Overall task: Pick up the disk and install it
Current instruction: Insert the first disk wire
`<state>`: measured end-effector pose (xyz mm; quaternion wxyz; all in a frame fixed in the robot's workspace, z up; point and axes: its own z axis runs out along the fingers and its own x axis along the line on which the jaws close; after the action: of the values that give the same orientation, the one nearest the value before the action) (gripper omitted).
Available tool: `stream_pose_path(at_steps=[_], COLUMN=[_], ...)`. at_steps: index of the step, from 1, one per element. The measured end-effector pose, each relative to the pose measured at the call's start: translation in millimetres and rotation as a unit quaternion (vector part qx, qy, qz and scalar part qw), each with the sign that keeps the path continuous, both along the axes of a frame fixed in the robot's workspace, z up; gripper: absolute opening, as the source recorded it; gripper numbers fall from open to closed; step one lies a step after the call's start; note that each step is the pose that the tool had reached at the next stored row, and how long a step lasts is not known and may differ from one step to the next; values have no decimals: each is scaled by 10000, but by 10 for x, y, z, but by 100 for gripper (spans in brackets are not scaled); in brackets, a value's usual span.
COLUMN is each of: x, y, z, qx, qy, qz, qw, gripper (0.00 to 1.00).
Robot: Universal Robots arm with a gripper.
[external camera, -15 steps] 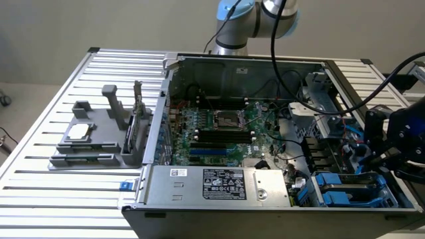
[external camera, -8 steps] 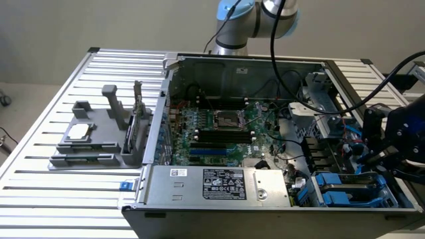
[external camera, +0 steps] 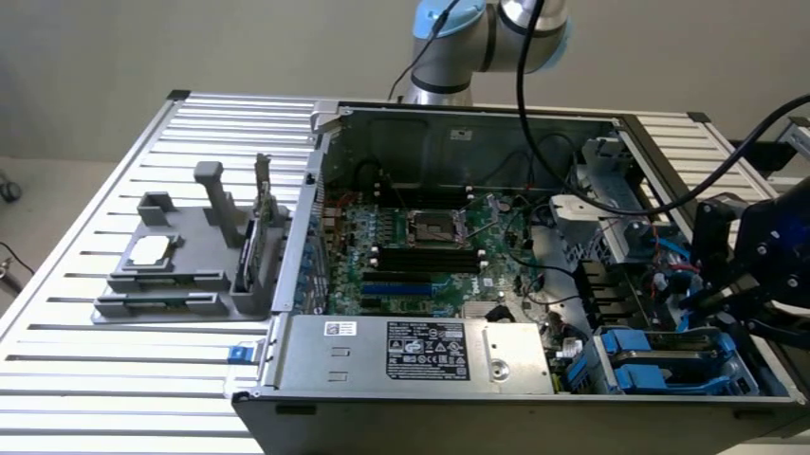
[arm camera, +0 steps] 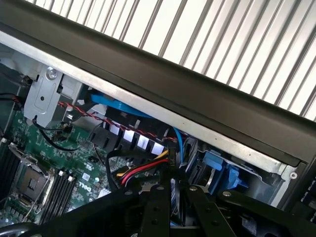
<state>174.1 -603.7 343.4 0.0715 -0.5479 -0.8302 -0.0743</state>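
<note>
My black gripper (external camera: 726,305) hangs over the drive bay at the exterior view's right end of the open computer case (external camera: 317,190). In the wrist view its two fingers (arm camera: 155,210) stand close together. A thin dark edge with a bit of blue at its foot, the disk (arm camera: 173,197) seen edge-on, is pinched between them. Just beyond the fingers lie the blue plastic carriers of the drive bay (arm camera: 217,168), also in the exterior view as the drive bay (external camera: 658,370). A bundle of red, yellow and black wires (arm camera: 143,170) runs right in front of the fingertips.
The motherboard (external camera: 418,246) fills the case's middle. A silver labelled power supply (external camera: 418,353) sits along the near wall. A gray fixture (external camera: 190,275) with a small square chip stands on the slatted table (external camera: 76,379) at the exterior view's left. Thick black cables (external camera: 608,204) hang across the case.
</note>
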Motion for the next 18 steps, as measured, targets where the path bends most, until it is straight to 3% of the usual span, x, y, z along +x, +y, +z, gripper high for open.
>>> stream_pose_path(at_steps=[8, 15, 18], x=[1, -13, -21], y=[0, -1, 0], z=[4, 41, 44], qx=[0, -26, -47], qy=[54, 57, 90], qz=[-203, -242, -251], qw=[9998, 9997, 9996], gripper=[16, 16, 16])
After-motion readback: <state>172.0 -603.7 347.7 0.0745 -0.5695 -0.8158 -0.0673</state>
